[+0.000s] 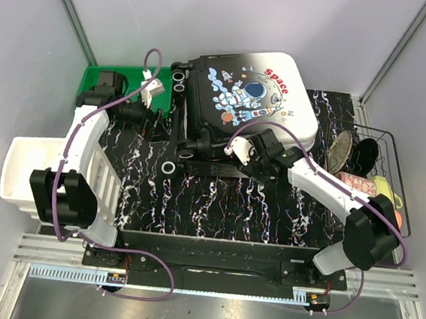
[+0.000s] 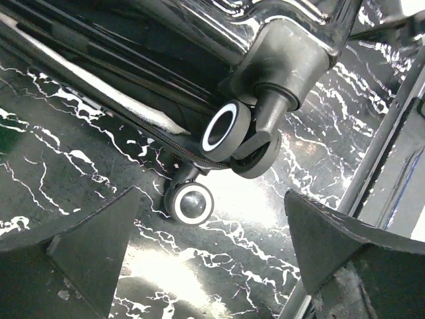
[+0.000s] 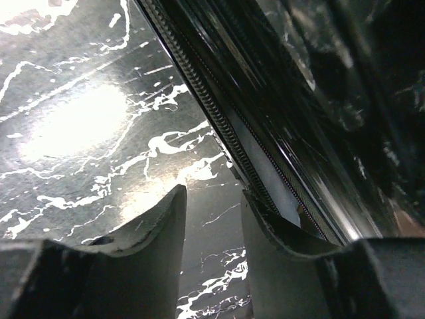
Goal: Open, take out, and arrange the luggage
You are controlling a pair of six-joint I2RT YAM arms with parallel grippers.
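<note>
The luggage (image 1: 257, 96) lies flat at the back middle of the table, astronaut and "Space" print facing up. My left gripper (image 1: 161, 130) is open and empty, high at the luggage's left end. In the left wrist view (image 2: 212, 199) its fingers stand wide apart, facing the white-rimmed wheels (image 2: 224, 127). My right gripper (image 1: 257, 173) is at the luggage's near edge. In the right wrist view (image 3: 212, 193) its jaws stand a narrow gap apart with only table between them. The right finger (image 3: 279, 226) is tucked against the zip seam (image 3: 206, 100), where a white strip shows.
A green bin (image 1: 92, 80) stands at the back left. A white drawer unit (image 1: 23, 171) is at the left edge. A wire basket (image 1: 385, 133) with a plate and cups stands at the right. The table top (image 1: 216, 205) is black marble pattern.
</note>
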